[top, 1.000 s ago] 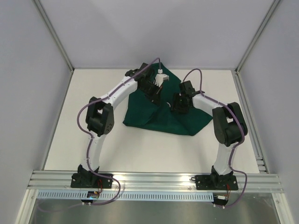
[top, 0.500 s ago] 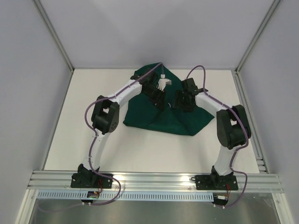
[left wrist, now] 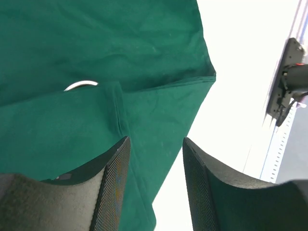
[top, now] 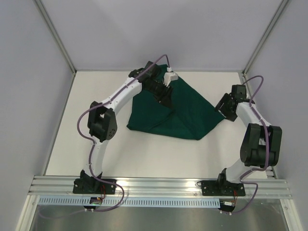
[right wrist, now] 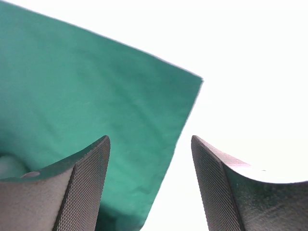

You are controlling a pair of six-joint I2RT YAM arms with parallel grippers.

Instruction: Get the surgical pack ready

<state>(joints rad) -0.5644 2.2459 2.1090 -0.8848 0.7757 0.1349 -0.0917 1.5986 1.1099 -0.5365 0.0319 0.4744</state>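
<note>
The dark green cloth of the surgical pack lies half folded on the white table. It sits directly beneath the left claw, and its free corner is just ahead of the right claw. Both claws are spread wide with nothing between the fingers. Just beyond the left claw's fingertips, a bright metal edge peeks from under the lapped flap. I judge that tugging this flap could drag the metal piece out of the fold. The right claw, closing at the corner, may catch only one layer, or scrape the table and shove the bundle sideways.
</note>
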